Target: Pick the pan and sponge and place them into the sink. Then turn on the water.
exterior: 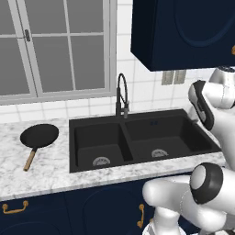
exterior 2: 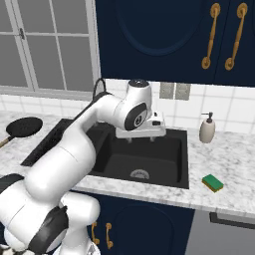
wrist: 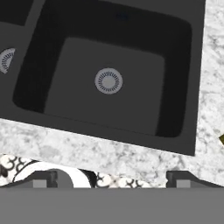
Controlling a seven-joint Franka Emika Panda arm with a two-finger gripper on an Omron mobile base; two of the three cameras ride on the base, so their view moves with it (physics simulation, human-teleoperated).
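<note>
The black pan with its wooden handle lies on the marble counter left of the sink, and also shows at the left as the pan. On the counter right of the sink rests the small green sponge. My gripper hangs above the right basin, pointing down, apart from both objects. In the hand view the gripper is open, its fingertips spread wide with nothing between them. Below them lie the sink front rim and the right basin's silver drain.
A tall black arched faucet stands behind the divider between the basins. A soap dispenser stands at the back right of the counter. Dark blue wall cabinets hang overhead. A window is behind the pan.
</note>
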